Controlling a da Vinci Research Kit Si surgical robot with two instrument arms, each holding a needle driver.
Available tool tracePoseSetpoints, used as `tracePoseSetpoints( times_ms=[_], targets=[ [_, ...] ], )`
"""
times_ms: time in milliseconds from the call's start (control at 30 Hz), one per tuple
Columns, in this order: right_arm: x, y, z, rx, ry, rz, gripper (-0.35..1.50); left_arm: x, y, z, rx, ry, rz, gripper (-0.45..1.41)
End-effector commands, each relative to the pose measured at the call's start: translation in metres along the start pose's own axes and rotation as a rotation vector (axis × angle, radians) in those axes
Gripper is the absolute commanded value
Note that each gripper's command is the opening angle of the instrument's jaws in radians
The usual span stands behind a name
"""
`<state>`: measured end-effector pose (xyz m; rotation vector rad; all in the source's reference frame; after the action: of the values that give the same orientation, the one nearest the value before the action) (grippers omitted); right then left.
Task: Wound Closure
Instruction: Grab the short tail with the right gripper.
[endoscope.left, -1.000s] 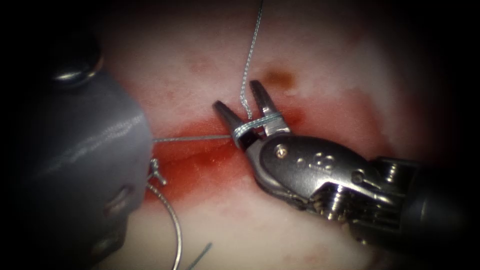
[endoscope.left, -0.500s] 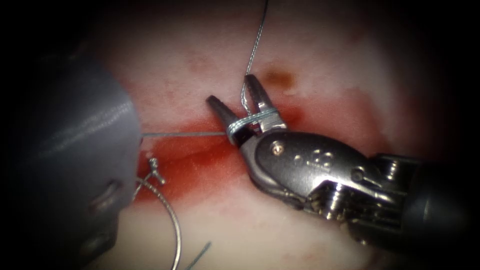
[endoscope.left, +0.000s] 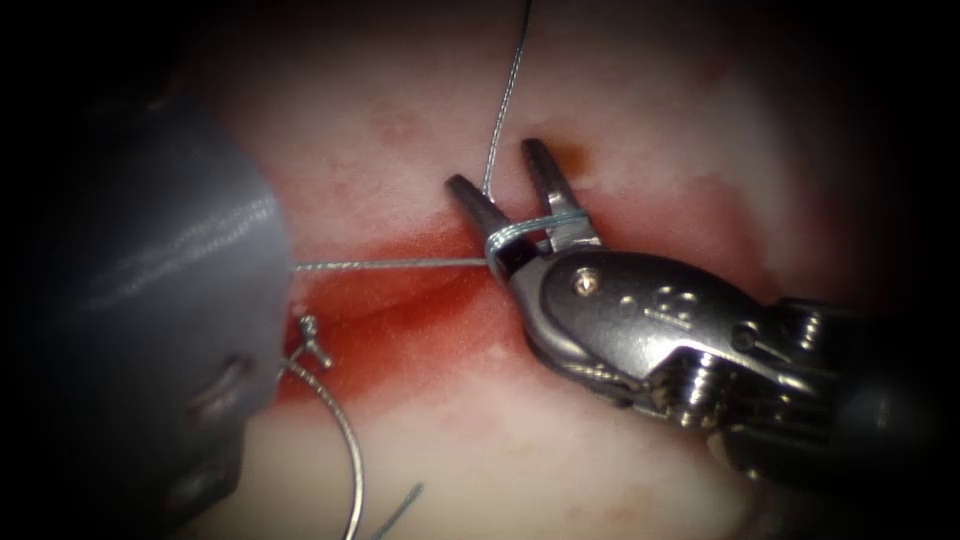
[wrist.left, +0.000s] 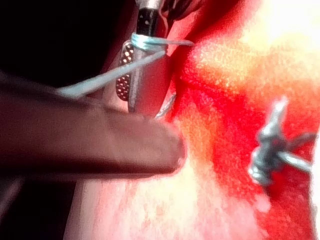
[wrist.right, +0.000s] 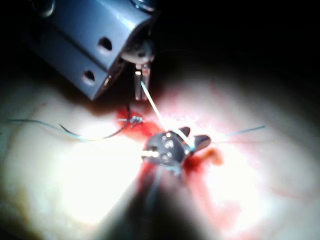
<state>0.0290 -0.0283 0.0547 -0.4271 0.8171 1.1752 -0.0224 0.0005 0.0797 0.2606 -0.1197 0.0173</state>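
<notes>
Endoscope view: since 0.5 s ago the right claw (endoscope.left: 508, 178) has shifted right and slightly up, its 2 jaws spread about as wide as before. They stand apart and grasp nothing, but 2 turns of thread (endoscope.left: 400, 264) wrap around their base. From the wraps 1 strand runs level to the left, to the left tool's housing (endoscope.left: 150, 300); another rises straight up between the jaws and out of the picture. The jaws point up and to the left. A finished knot (endoscope.left: 313, 340) sits at the left end of the cut (endoscope.left: 420, 320) in the tissue (endoscope.left: 560, 450), with a long tail curving down.

Left wrist view: the left claw (wrist.left: 150, 107) is clenched on the thread (wrist.left: 100, 82); the knot (wrist.left: 270, 145) lies apart from it.

Right wrist view: the thread (wrist.right: 155, 107) stretches taut between the left claw (wrist.right: 141, 87) and the right claw (wrist.right: 192, 142).
</notes>
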Motion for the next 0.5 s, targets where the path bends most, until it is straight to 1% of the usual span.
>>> tracePoseSetpoints(
  times_ms=[33,200,233,333,500],
  targets=[
    [0.0011,-0.0009,0.0006,0.001,0.006,0.011,0.42,-0.0003,0.001,-0.0006,-0.008,-0.003,-0.007,-0.45],
    [0.0008,-0.0004,0.0011,-0.016,-0.058,0.047,0.42,-0.0004,0.0011,-0.0004,-0.01,-0.001,-0.02,-0.45],
    [0.0008,-0.0004,0.0012,-0.015,-0.06,0.045,0.46,-0.0004,0.001,-0.0005,-0.009,-0.002,-0.019,-0.45],
    [0.0008,-0.0002,0.0011,-0.014,-0.061,0.046,0.46,-0.0004,0.0011,-0.0008,-0.007,0.0,-0.019,-0.45],
    [0.001,-0.0005,0.0012,-0.014,-0.065,0.053,0.41,-0.0004,0.0011,-0.0007,-0.011,-0.001,-0.02,-0.45]
  ],
)
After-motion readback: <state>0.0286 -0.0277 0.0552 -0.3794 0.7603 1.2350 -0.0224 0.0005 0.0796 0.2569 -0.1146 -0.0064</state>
